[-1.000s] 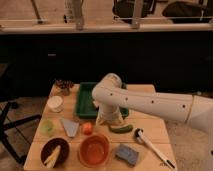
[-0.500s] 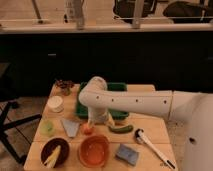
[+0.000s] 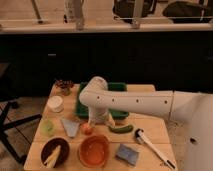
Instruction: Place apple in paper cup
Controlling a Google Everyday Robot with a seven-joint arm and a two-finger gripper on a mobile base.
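Observation:
The apple [image 3: 87, 128] is a small orange-red fruit on the wooden table [image 3: 157, 132], just above the big orange bowl. The paper cup [image 3: 55, 104] is a short white cylinder near the table's left edge, left and above the apple. My white arm reaches in from the right, and its gripper [image 3: 92, 121] hangs right above the apple, at its upper right side. The arm's elbow hides the gripper's upper part.
A green tray [image 3: 118, 88] lies behind the arm. A pale green round object [image 3: 48, 127], a grey wedge [image 3: 70, 127], a dark brown bowl [image 3: 54, 152], an orange bowl [image 3: 94, 151], a blue sponge [image 3: 127, 154], a green vegetable [image 3: 121, 129], a white brush [image 3: 152, 148] and a dark patterned container [image 3: 64, 86] share the table.
The arm has moved slightly left and down over the second, bringing the gripper a little closer to the apple. The objects have not moved.

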